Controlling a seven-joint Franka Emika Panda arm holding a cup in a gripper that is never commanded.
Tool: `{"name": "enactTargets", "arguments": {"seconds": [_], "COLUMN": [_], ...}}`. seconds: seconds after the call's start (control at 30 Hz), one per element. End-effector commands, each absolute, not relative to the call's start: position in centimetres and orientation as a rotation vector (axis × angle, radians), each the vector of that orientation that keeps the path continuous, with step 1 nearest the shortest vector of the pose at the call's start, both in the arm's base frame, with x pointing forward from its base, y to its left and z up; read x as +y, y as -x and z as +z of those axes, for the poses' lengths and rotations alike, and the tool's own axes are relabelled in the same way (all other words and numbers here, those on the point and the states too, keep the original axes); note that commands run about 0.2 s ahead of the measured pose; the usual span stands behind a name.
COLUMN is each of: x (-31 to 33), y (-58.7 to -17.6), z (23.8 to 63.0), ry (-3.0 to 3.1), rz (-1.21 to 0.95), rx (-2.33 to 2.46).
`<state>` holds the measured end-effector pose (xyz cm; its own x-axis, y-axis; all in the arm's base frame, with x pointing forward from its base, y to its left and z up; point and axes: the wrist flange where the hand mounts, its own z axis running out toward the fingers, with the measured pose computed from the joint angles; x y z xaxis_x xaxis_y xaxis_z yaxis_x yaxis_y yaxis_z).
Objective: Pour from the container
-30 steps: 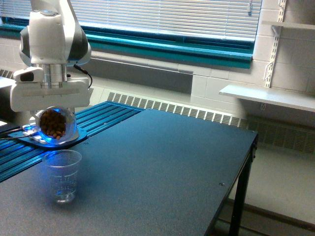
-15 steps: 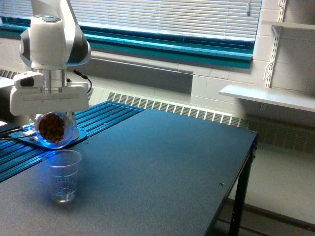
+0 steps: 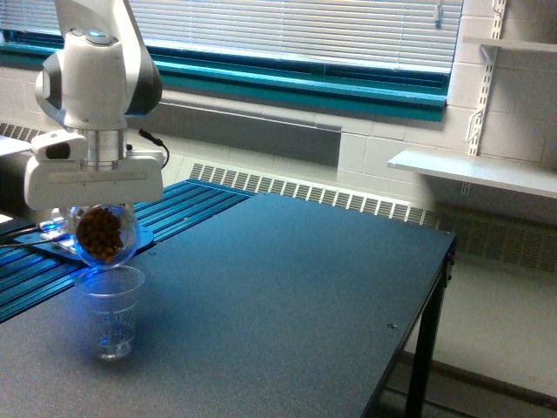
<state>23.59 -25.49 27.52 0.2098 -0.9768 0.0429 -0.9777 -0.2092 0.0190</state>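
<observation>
Since the earlier frames, the gripper (image 3: 103,209) and arm had been shifted slightly toward the exterior view's right.

Exterior view: the container, a small clear rounded jar w/ brown nuts seen thru its walls, was held under the white gripper body, clasped there, tho the fingers themselves were hidden behind it. It was hung just above the cup's rim, nearly touching; whether contact was made could not be told. A blue glow was seen along the jar's lower edge and on the cup. The cup, a tapered clear plastic one w/ ribbed lines, was stood upright on the dark table (image 3: 287,287), near its left end in the exterior view. No nuts could be made out inside it. Behind the jar, a flat dark base w/ blue-lit parts (image 3: 65,246) was seen on blue slatted rails (image 3: 183,205).
</observation>
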Motion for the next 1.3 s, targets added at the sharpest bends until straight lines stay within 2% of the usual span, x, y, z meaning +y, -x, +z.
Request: {"name": "enactTargets", "arguments": {"seconds": [0.03,0.73,1.3], "x": [-24.6,-25.7,-25.1], "y": [-24.6,-26.2,-25.8], "z": [27.0,27.3,26.8], "ry": [-2.435,-2.419,-2.424], "rz": [-0.016,-0.030,-0.088], "rx": [-1.901,-1.879,-1.877]}}
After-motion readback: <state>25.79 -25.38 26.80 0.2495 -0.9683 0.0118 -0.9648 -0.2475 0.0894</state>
